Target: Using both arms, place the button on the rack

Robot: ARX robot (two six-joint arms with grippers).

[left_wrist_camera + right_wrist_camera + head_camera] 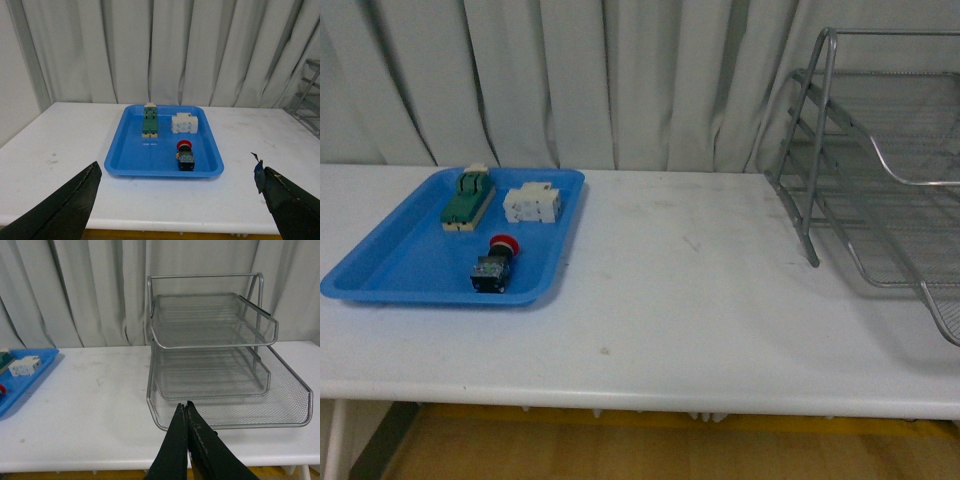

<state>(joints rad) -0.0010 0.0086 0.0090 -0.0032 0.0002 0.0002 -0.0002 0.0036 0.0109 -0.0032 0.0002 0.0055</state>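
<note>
The button, red cap and black body, lies in the blue tray at the table's left; it also shows in the left wrist view. The silver wire rack stands at the table's right and shows whole in the right wrist view. My left gripper is open and empty, its dark fingers wide apart, short of the tray's near rim. My right gripper is shut and empty, its tips well above the table, short of the rack. Neither arm shows in the front view.
A green-and-cream switch block and a white breaker lie at the back of the tray. The white table runs between tray and rack, its front edge close. Grey curtains hang behind.
</note>
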